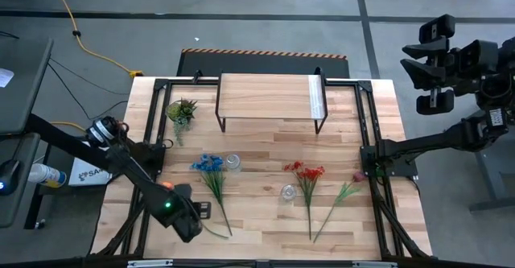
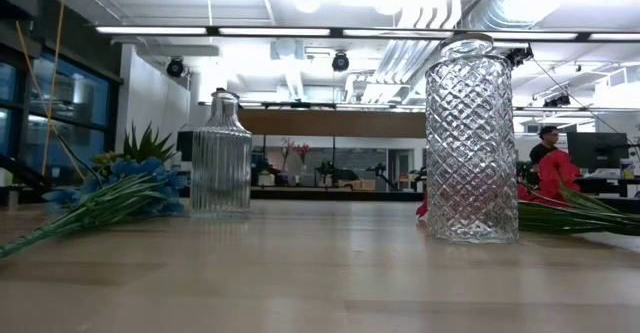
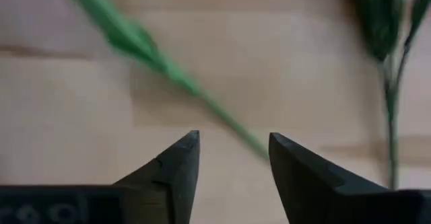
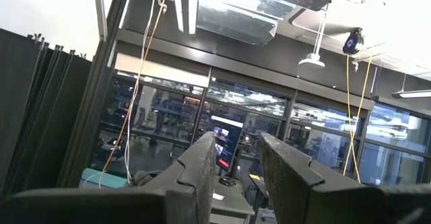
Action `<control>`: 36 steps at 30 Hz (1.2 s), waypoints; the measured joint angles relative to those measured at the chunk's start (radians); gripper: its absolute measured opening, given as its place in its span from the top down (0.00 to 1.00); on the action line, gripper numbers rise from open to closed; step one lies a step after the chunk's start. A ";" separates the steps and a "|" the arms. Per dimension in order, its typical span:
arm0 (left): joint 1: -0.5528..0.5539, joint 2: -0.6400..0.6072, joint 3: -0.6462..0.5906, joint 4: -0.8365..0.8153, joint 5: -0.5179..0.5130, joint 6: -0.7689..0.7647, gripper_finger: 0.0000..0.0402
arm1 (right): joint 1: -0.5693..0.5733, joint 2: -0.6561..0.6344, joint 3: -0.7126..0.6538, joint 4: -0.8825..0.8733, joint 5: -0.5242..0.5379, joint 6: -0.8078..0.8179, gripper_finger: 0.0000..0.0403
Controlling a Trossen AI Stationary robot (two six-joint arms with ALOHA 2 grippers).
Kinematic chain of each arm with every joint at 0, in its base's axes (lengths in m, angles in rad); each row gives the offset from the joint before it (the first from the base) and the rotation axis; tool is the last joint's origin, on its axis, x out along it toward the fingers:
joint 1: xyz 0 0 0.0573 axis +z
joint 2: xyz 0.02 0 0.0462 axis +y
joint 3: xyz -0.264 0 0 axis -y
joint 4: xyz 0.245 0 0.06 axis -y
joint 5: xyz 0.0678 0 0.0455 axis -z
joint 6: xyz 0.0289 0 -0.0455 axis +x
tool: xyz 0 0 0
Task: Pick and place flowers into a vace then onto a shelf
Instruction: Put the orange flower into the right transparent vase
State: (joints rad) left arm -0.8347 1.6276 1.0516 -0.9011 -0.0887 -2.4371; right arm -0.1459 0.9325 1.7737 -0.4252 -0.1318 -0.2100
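My left gripper [image 1: 199, 213] [image 3: 234, 143] is open and low over the table's near left part. Its fingertips are above the orange flower's green stem, near its lower end. The blue flowers [image 1: 211, 165] [image 2: 120, 188] lie flat on the table. The red flowers [image 1: 304, 172] and the pink bud [image 1: 358, 176] lie farther right. The orange flower shows partly under my left arm. Two glass vases stand upright, a ribbed one [image 1: 233, 162] [image 2: 221, 158] and a diamond-cut one [image 1: 288, 192] [image 2: 470, 143]. The shelf [image 1: 269, 97] stands at the far edge. My right gripper [image 4: 236, 143] is open, folded back beyond the table's right edge and pointing into the room.
A small green potted plant [image 1: 181, 111] stands left of the shelf. Black frame rails [image 1: 366, 123] run along the table's left and right sides. Bare wood lies between the vases and the shelf [image 1: 269, 143]. A person [image 2: 547, 138] shows far off in the room.
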 joint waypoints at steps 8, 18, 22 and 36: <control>0.017 0.042 0.000 0.033 0.076 -0.005 0.48 | 0.000 0.000 0.000 0.000 0.000 0.000 0.73; 0.031 0.055 0.001 0.028 0.093 -0.017 0.50 | 0.000 0.000 0.000 0.000 0.000 -0.018 0.73; 0.050 0.071 0.001 0.016 0.105 -0.016 0.50 | 0.000 0.000 0.000 0.000 -0.009 -0.018 0.73; 0.063 0.137 0.002 0.061 0.151 -0.010 0.50 | 0.000 0.000 0.000 0.000 -0.100 -0.016 0.73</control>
State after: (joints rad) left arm -0.7715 1.7650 1.0534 -0.8398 0.0628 -2.4466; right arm -0.1459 0.9329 1.7733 -0.4255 -0.2316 -0.2260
